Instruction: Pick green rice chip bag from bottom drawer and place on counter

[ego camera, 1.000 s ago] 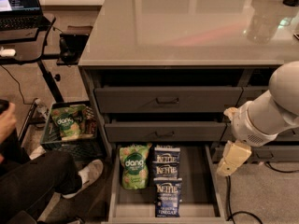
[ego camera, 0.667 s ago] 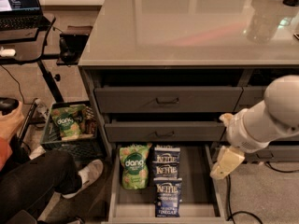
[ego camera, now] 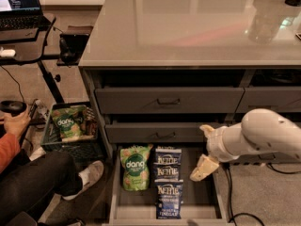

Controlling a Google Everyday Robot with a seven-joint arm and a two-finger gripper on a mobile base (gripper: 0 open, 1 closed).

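The green rice chip bag (ego camera: 135,167) lies flat at the left of the open bottom drawer (ego camera: 114,185), logo up. Three dark blue Kettle bags (ego camera: 168,180) lie in a column just right of it. My gripper (ego camera: 201,150) hangs over the drawer's right part, to the right of the blue bags and apart from the green bag. Its cream fingers (ego camera: 203,167) stand spread and hold nothing. The glossy counter (ego camera: 188,27) caps the cabinet above.
Two shut drawers with bar handles (ego camera: 168,100) sit above the open one. A black basket (ego camera: 70,133) on the left holds another green bag (ego camera: 69,122). A seated person (ego camera: 33,182) and a desk with a laptop (ego camera: 21,6) are at the left. Cables lie on the floor at the right.
My arm has moved down and a little left, bringing the gripper from beside the drawer's right rim to over its right part. The bags have not moved.
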